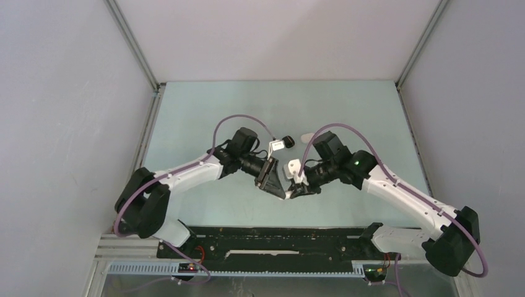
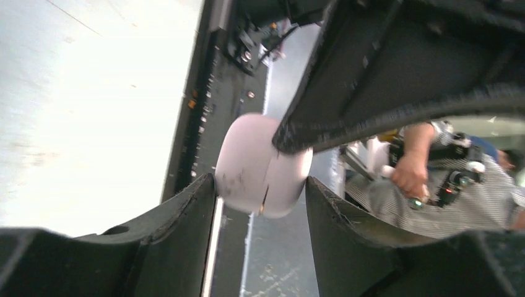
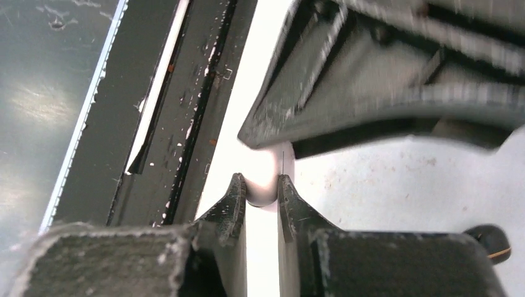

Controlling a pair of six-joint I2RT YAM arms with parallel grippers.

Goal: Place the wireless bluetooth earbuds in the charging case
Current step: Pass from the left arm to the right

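Found a white, pebble-shaped charging case (image 2: pixel 251 161), a seam running across it, held above the pale green worktop (image 1: pixel 204 111) where the two arms met near its middle. Saw the left gripper (image 2: pixel 260 183) with its fingers set wide, one at each side of the case, touching or all but touching it; could not tell whether they pressed on it. Saw the right gripper (image 3: pixel 260 184) with fingertips nearly together, clamped on a thin white edge of the same case. In the left wrist view, found one of the right gripper's dark fingers (image 2: pixel 384 80) lying across the case's upper side. Noted a white oval item (image 1: pixel 308 135) on the worktop just beyond the right wrist, too small to name. Noted also a small black rounded item (image 3: pixel 490 240) on the worktop beside the right gripper's body. Glimpsed a person in a striped shirt (image 2: pixel 433 210) past the worktop's near edge, blurred.
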